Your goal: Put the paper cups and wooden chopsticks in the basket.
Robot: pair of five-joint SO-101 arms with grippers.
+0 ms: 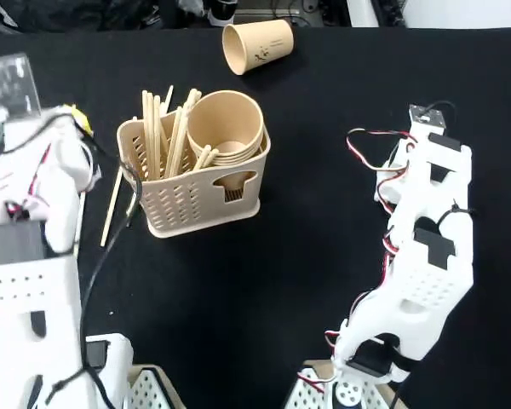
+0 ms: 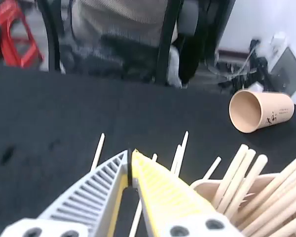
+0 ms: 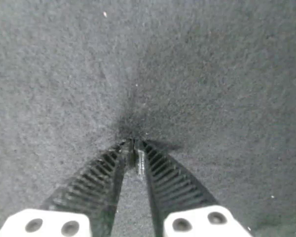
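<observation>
spotted one tan paper cup point(image 1: 257, 45) tipped over beyond beige slotted plastic basket point(image 1: 200, 200); found left gripper point(image 2: 129, 157) and right gripper point(image 3: 135, 148) both pinched closed.

High camera over table point(image 1: 307, 102); wrist cameras close along fingers point(image 2: 158, 192)

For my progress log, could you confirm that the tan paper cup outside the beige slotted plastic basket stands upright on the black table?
Not quite: the tan paper cup outside the beige slotted plastic basket lies on its side on the black table, as the high view shows.
</observation>
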